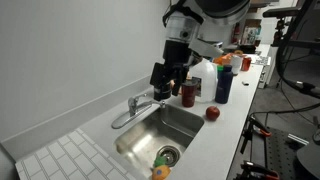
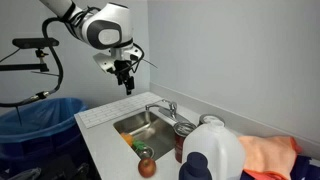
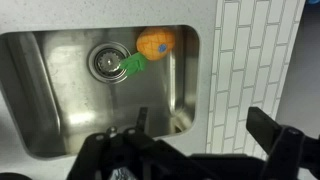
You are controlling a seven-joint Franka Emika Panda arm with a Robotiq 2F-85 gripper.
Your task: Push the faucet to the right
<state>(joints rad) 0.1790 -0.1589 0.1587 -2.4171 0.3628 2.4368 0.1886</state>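
The chrome faucet (image 1: 134, 104) stands on the counter at the back rim of the steel sink (image 1: 185, 122), its thin spout curving out over the basin. It also shows in an exterior view (image 2: 165, 108). My gripper (image 1: 163, 78) hangs in the air above the faucet and the sink, apart from the faucet, as also seen in an exterior view (image 2: 127, 78). In the wrist view the gripper (image 3: 212, 130) is open and empty, with its fingers spread over the sink's edge and the tiled drainboard. A small shiny bit near the basin wall (image 3: 179, 122) may be the spout.
An orange toy fruit with a green leaf (image 3: 154, 42) lies in the basin beside the drain (image 3: 104, 62). A red can (image 1: 188, 93), an apple (image 1: 212, 113) and a blue bottle (image 1: 222, 82) stand on the counter beside the sink. A white jug (image 2: 215, 155) and an orange cloth (image 2: 270, 155) stand close to the camera.
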